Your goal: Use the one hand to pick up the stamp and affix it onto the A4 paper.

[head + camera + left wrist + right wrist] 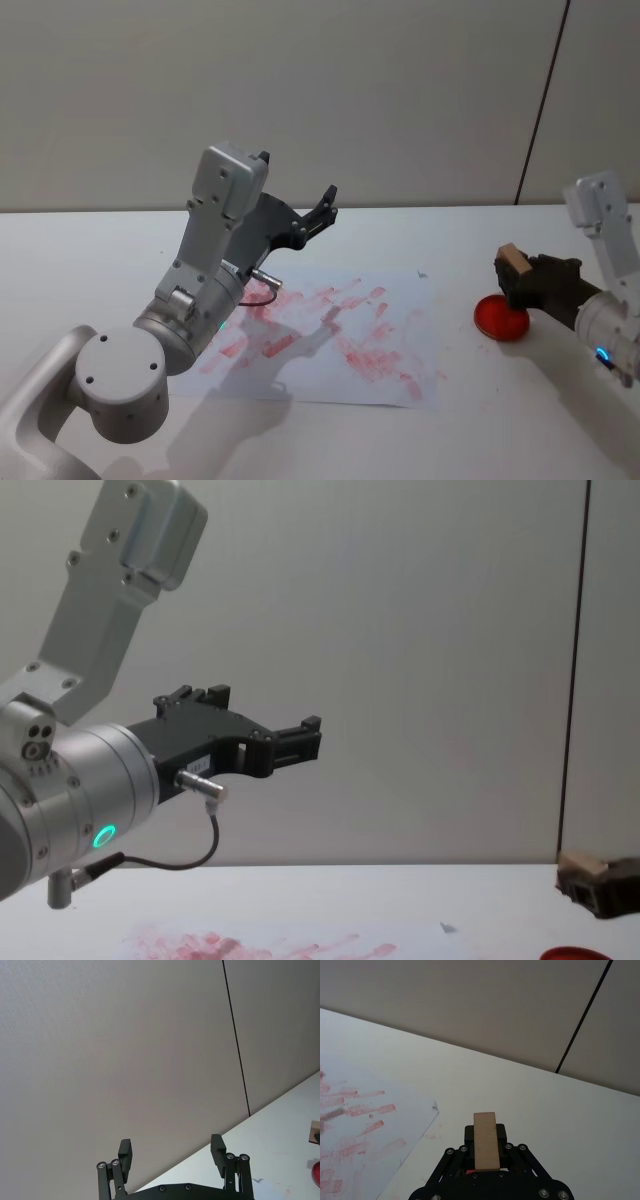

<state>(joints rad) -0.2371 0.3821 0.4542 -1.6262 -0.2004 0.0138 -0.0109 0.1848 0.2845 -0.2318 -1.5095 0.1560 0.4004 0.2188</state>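
Note:
My right gripper [512, 272] is shut on the stamp [514, 258], a small light tan wooden block, held just above the red round pad [500, 318] at the right of the table. The right wrist view shows the stamp [486, 1140] clamped between the black jaws, and the chest view shows the stamp [581, 865] at the right edge. The A4 paper [330, 335], white and smeared with red-pink blotches, lies in the middle of the table, to the left of the stamp. Raised high above the paper's left part, my left gripper [322, 207] hangs open and holds nothing.
The red pad [588, 954] sits on the white tabletop [80, 250] just right of the paper's edge. A beige wall with a dark vertical seam [543, 100] stands behind the table. My left arm's body [200, 290] overhangs the paper's left side.

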